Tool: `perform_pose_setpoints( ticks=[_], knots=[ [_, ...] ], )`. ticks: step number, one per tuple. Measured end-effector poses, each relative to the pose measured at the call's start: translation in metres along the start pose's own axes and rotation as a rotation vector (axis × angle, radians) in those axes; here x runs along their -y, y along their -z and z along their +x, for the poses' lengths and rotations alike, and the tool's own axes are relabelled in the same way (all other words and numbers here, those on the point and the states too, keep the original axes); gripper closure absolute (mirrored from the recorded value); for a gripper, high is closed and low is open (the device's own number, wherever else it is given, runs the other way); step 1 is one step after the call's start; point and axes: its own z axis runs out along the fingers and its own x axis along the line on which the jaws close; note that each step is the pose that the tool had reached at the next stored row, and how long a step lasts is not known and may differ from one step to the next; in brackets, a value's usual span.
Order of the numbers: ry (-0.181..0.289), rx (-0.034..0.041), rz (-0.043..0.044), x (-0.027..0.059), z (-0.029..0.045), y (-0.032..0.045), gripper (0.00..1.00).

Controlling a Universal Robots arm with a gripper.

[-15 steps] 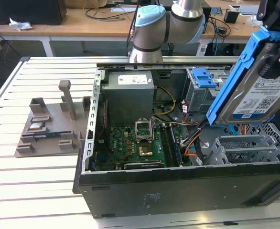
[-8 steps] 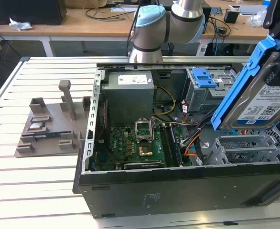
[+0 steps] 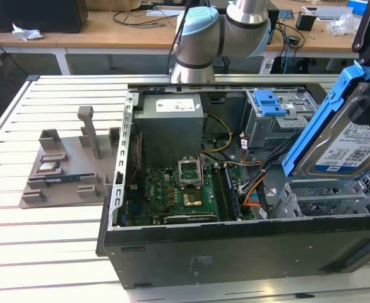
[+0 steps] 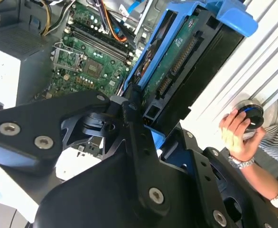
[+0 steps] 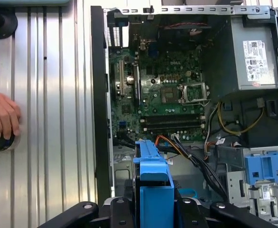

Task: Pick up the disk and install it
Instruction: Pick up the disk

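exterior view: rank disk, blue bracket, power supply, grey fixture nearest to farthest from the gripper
1. the disk, held in the gripper, exterior view's right
2. blue bracket, on the drive cage
3. power supply, further left
4. grey fixture, on the table, exterior view's left

arm: grey and light-blue joints [image 3: 201, 38] at top centre of the exterior view, upper link running off toward that view's right.
gripper: black linkage [image 5: 155, 211] in both wrist views, pointing down over the work.
fingers: black bars [image 4: 129, 121], one on each side of the disk [image 4: 177, 61], closed against its broad faces.
grip: disk held clear and tilted.
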Motion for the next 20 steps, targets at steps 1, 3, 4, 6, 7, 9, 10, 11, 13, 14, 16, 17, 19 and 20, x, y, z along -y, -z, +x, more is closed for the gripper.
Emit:
perform_pose_setpoints(
  ticks=[1,3,4,6,7,9,10,11,13,14,16,17,19,20],
  knots=[
    [0.0,0.0,-0.001,0.0023,0.0,-0.0024,0.63],
    [-0.001,0.0,-0.0025,0.0071,0.0,-0.0072,0.63],
    [-0.002,-0.0001,-0.0035,0.0091,-0.0001,-0.0093,0.63],
    [-0.002,-0.0001,-0.005,0.013,-0.0012,-0.0124,0.63],
    [-0.002,-0.0002,-0.0057,0.0151,-0.0023,-0.0138,0.63],
    [0.0,-0.0007,-0.0062,0.0181,-0.0051,-0.0167,0.63],
    [0.003,-0.0011,-0.0063,0.0189,-0.0065,-0.018,0.63],
    [0.005,-0.0011,-0.0064,0.02,-0.0079,-0.0194,0.63],
    [0.006,-0.0018,-0.0071,0.0273,-0.0122,-0.0224,0.63],
    [0.007,-0.0021,-0.0077,0.0307,-0.0135,-0.0242,0.63],
    [0.007,-0.0024,-0.0082,0.0332,-0.0142,-0.0275,0.63],
    [0.007,-0.0025,-0.0084,0.0342,-0.0144,-0.0294,0.63],
    [0.007,-0.0026,-0.0088,0.0359,-0.0145,-0.0322,0.63],
    [0.007,-0.0027,-0.0088,0.0363,-0.0145,-0.0325,0.63]
  ],
)
